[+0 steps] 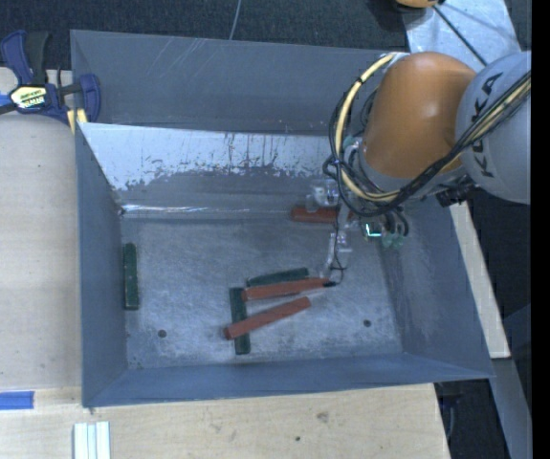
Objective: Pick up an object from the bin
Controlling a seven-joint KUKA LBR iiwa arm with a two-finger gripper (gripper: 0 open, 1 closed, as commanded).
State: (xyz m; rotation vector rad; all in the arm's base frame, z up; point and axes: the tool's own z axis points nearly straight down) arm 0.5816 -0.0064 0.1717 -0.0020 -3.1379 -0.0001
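1. Jaws low, right at the right-hand tip of the upper red stick (289, 290).
2. Green stick (276, 278) lying just behind that stick, second red stick (267, 318) just in front.
3. Jaws apart or together: cannot tell from here.

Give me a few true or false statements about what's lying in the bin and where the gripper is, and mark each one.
1. A green stick lies alone near the left wall of the bin. True.
2. The gripper is over the bin's left half. False: it is right of centre, at the right end of the cluster of sticks.
3. The cluster of sticks holds both green and red-brown ones. True.
4. The lone green stick touches the cluster. False: bare floor lies between them.
5. A red-brown stick lies at the foot of the back wall. True.
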